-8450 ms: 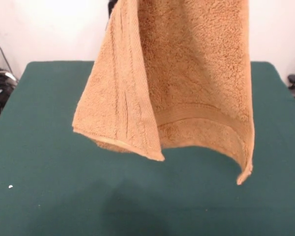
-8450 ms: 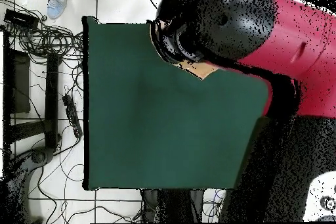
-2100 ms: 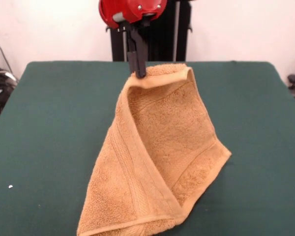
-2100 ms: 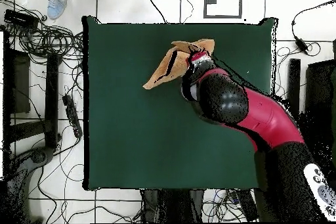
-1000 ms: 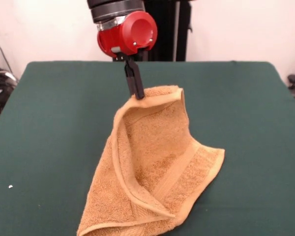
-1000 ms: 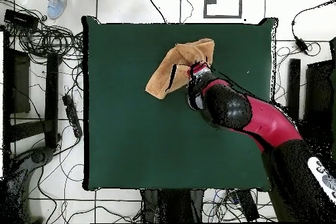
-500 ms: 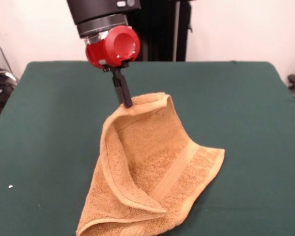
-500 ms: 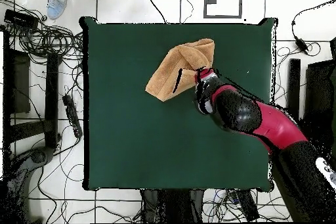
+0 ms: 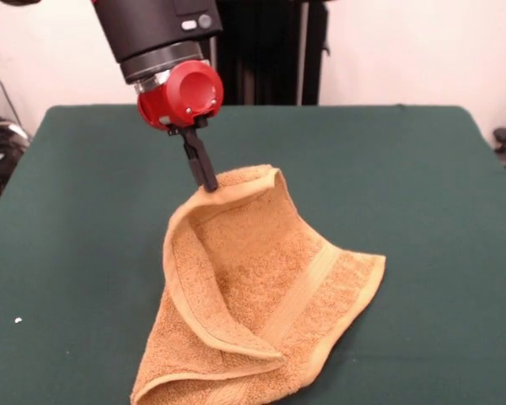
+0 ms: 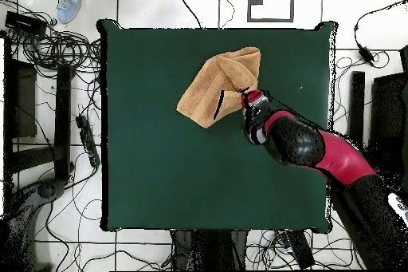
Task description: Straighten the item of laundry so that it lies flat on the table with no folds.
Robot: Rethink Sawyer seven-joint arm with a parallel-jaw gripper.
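as the gripper (image 9: 207, 179), clamped on the towel (image 9: 261, 295) corner, has drifted lower left, folds remain on the table (image 9: 438, 169).

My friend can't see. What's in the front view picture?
A red and black robot arm's gripper pinches the raised edge of an orange-tan towel, lifting it like a tent. The rest lies folded on a green table.
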